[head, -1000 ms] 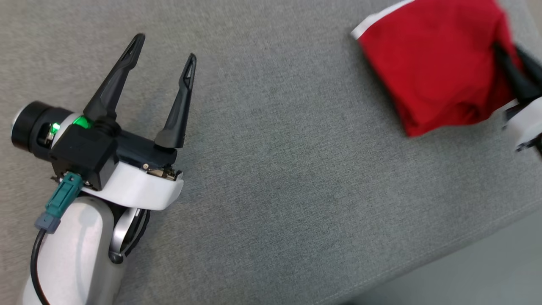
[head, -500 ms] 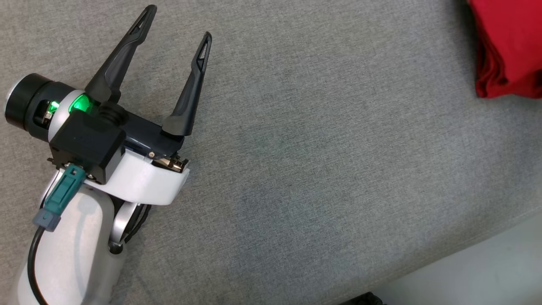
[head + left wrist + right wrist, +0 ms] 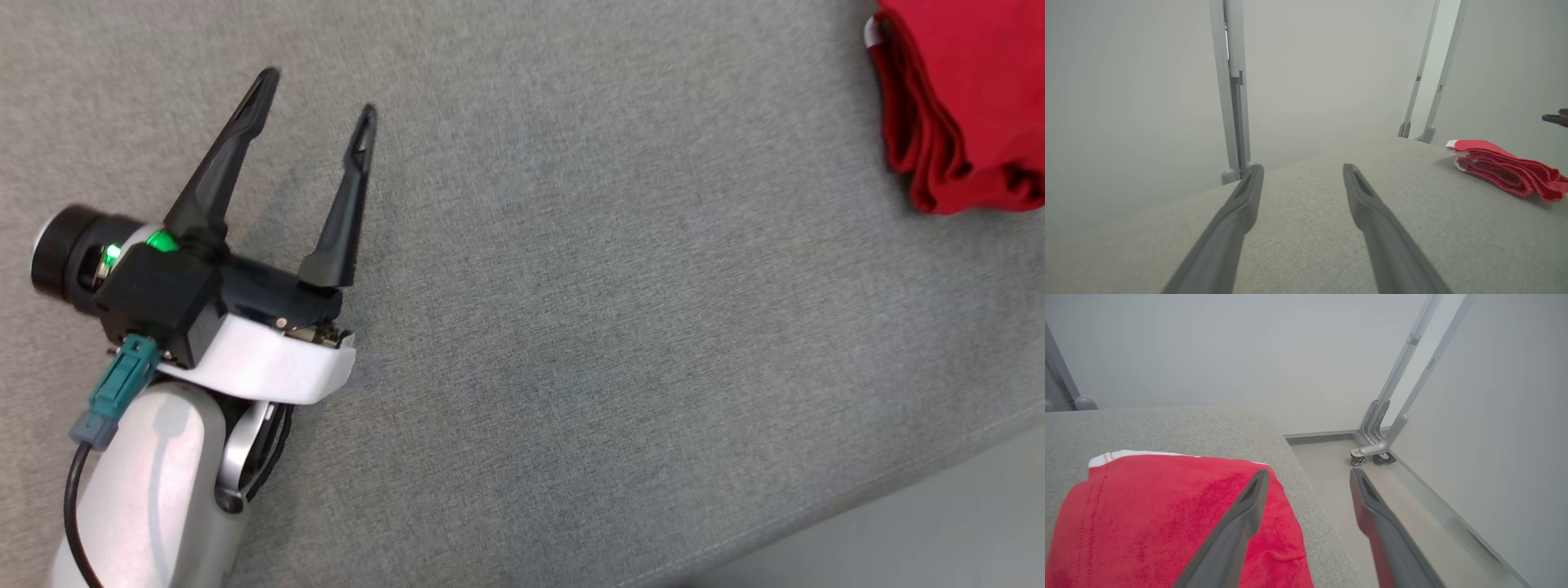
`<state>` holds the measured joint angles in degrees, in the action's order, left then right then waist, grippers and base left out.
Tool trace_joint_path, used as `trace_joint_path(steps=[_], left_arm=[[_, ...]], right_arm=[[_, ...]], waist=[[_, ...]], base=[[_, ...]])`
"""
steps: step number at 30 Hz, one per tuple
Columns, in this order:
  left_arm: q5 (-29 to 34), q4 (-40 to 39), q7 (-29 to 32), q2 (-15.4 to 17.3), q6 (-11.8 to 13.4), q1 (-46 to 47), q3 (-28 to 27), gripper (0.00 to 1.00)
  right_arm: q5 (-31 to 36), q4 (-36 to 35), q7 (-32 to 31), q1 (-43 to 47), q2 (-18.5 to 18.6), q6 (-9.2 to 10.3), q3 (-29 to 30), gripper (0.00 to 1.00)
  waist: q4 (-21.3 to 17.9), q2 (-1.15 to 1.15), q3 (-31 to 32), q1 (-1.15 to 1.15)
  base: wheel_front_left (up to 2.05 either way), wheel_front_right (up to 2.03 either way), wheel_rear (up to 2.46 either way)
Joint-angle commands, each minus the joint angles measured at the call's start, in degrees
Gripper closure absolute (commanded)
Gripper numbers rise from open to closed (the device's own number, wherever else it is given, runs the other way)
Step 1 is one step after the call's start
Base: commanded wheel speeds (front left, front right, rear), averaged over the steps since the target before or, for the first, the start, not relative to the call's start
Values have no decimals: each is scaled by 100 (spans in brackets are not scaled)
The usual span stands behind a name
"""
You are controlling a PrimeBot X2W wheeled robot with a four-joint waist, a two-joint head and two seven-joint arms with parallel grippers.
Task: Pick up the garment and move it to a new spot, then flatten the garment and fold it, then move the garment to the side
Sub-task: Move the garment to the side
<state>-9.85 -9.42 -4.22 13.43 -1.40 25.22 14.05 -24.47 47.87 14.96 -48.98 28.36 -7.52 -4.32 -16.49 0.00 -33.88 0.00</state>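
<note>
Folded red garment [image 3: 963, 98] lies near the far right edge of the grey upholstered surface [image 3: 571, 286], well apart from the left gripper [image 3: 317, 94], whose fingers are spread and empty. The right gripper [image 3: 1308, 473] hovers over it, also spread, holding nothing.

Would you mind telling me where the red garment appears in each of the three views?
Head view: garment in the top right corner, cut off by the frame.
Left wrist view: garment at the right edge, mid-height, seen side-on as stacked folds.
Right wrist view: garment at the lower left.
Shared landmark: the grey cushion it lies on.
</note>
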Motion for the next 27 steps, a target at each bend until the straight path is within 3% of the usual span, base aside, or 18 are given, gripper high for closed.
trace_joint_path(steps=[1, 11, 27], left_arm=[[-92, 100, -94, -23, 97, -179, -82, 0], [-368, 511, -420, -166, 450, -930, -373, 0], [-636, 1117, -710, -171, 710, -1714, -671, 0]], right_arm=[[27, -309, 18, 336, -149, 5, 353, 0], [552, -1759, 19, 1656, -1096, 5, 1115, 0], [1130, -3431, -326, 3113, -1863, 4, 517, 0]], waist=[[66, 0, 381, 0], [453, 0, 1302, 0], [1425, 0, 2316, 0]], base=[[0, 0, 0], [0, 0, 0], [0, 0, 0]])
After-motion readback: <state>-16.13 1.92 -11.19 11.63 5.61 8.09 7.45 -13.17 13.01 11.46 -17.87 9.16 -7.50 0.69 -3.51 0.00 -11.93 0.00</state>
